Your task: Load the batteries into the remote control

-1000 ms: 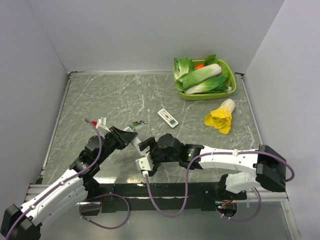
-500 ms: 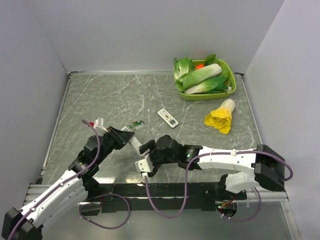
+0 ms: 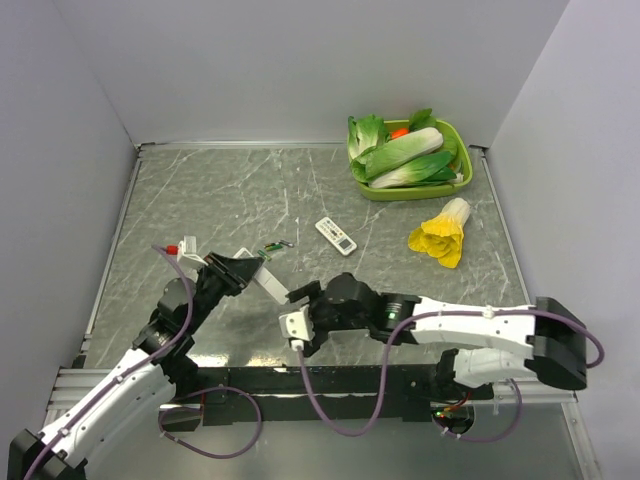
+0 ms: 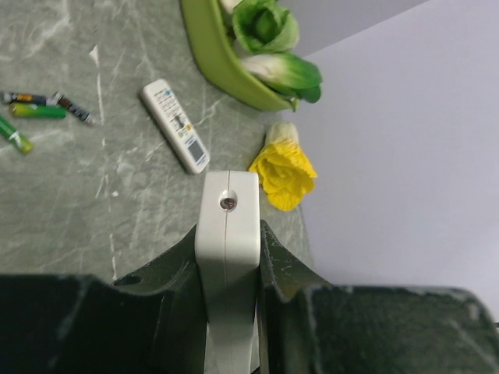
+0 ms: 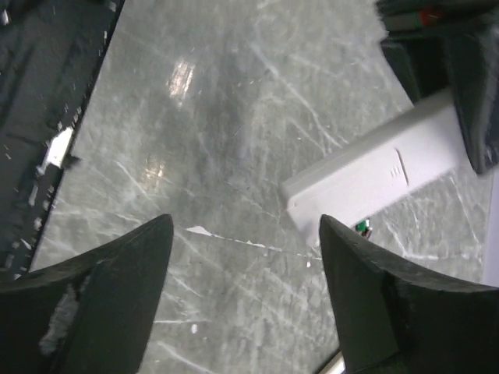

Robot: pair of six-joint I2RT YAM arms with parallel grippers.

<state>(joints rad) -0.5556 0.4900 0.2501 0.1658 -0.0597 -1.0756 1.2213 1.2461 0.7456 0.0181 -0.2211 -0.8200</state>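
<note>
1. L claw (image 3: 243, 268): clamped tight on the sides of the remote control (image 3: 270, 286). The remote juts right toward my other claw, and I judge it's lifted off the table (image 3: 200, 190).
2. R claw (image 5: 245, 234): jaws spread wide, nothing in them. It hovers just near-right of the remote's free end, no contact.
3. Batteries (image 3: 272, 247): on the table just far of the held remote, apart from it. None loaded.
4. Step, my read: early. L claw presents the remote so R claw can open the rear compartment. Cover looks shut.
5. Next move calls for:
   - one R fingertip set on the ridged tab (image 5: 399, 167);
   - a push along the remote's length while L claw grips firm;
   - a light touch, since the free end could swing.
6. Top view only: whole layout with both arms. Top and L wrist views: the second remote (image 3: 335, 235) further off to the right, the green tray (image 3: 462, 180) of veg far right, and a yellow veg (image 3: 440, 236) near of it.
7. L wrist only: the remote end-on with a small round lens. It also shows the green cells as separate pieces, with a darker slim bit beside them that I can't ID. No sight of the back face.
8. R wrist only: the remote's back face with the tab. There's a green speck at its lower edge, can't tell what.
</note>
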